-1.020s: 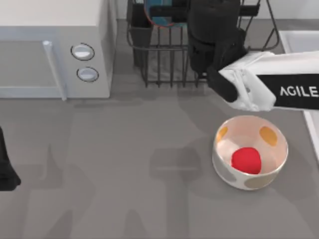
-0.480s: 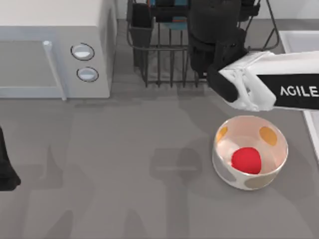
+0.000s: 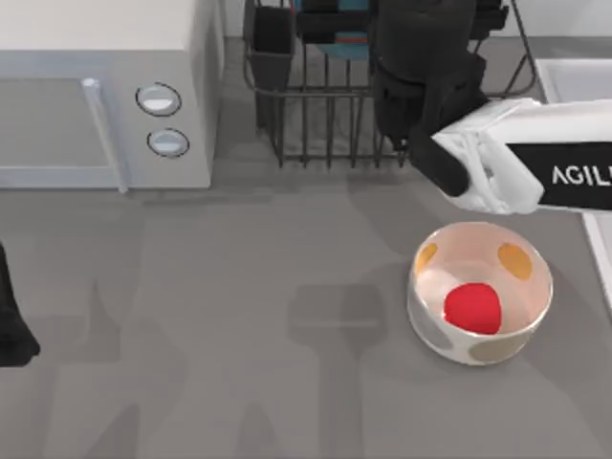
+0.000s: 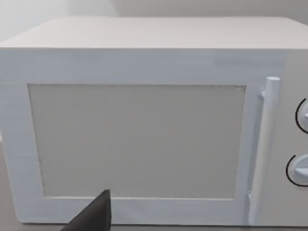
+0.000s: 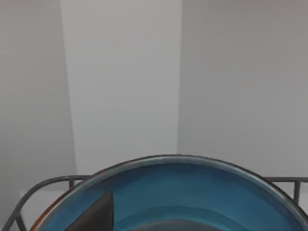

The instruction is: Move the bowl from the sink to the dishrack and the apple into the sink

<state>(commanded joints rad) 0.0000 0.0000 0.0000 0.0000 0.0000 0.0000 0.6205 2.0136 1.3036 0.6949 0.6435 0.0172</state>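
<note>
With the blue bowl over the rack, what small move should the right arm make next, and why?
Probably release and lift clear: the bowl sits low among the dishrack bars under the right tool, while the apple waits in the spotted bowl.

A grey table [image 3: 239,316] carried soft shadows. A white microwave [image 3: 96,86] stood at its left. Behind the microwave rose a pale wall [image 4: 192,7].
</note>
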